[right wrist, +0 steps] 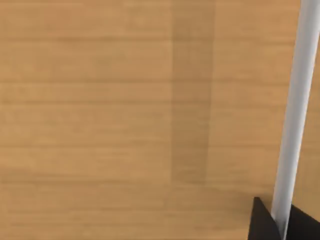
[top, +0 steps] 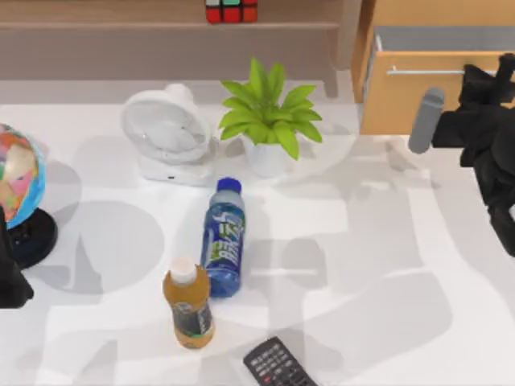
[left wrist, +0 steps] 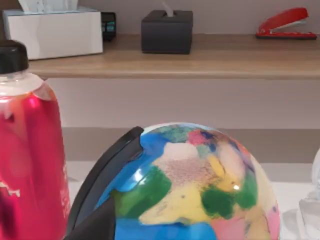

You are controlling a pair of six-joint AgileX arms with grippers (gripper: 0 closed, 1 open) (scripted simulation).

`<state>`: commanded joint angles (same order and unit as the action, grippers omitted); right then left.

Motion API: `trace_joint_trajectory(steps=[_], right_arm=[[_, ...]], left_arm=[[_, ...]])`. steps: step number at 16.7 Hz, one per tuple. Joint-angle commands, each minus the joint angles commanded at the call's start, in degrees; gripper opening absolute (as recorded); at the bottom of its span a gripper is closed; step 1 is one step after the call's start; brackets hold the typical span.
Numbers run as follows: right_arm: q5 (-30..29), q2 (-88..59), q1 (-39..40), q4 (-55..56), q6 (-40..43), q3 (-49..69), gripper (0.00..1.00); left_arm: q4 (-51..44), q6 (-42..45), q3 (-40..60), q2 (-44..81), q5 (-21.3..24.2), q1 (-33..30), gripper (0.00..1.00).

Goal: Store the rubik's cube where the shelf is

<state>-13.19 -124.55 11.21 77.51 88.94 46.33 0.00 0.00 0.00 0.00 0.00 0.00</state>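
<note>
Two arms at a table | rubik's cube point(top: 231, 11) already sits on the shelf point(top: 121, 26) | right gripper point(right wrist: 277, 220) pinches the drawer point(top: 410, 100) handle point(top: 426, 71) | left arm parked by the globe point(top: 18, 173) | risk: tugging the drawer could jolt the shelf.

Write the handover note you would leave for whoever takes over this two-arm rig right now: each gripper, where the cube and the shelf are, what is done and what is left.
Left arm: parked at the table's left edge beside the globe.
Right gripper: at the drawer on the table's right side, fingertips on either side of the silver bar handle.
The rubik's cube sits on the shelf at the back, above the fan and the plant.
Done: the cube is stored on the shelf.
Left: nothing for the cube itself; judge whether the right arm should back away from the drawer.
</note>
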Motion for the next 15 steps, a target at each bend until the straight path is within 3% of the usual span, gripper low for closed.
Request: trace_joint_trajectory(steps=[7, 15], right_arm=[[0.0, -0.1, -0.1, -0.5, -0.1, 1.0, 0.0], [1.4, -6.0, -1.6, -7.6, 0.0, 13.4, 0.0]], left_arm=[[0.0, 0.0, 0.0, 0.0, 0.0, 0.0, 1.0], [0.0, 0.0, 0.0, 0.0, 0.0, 0.0, 1.0]])
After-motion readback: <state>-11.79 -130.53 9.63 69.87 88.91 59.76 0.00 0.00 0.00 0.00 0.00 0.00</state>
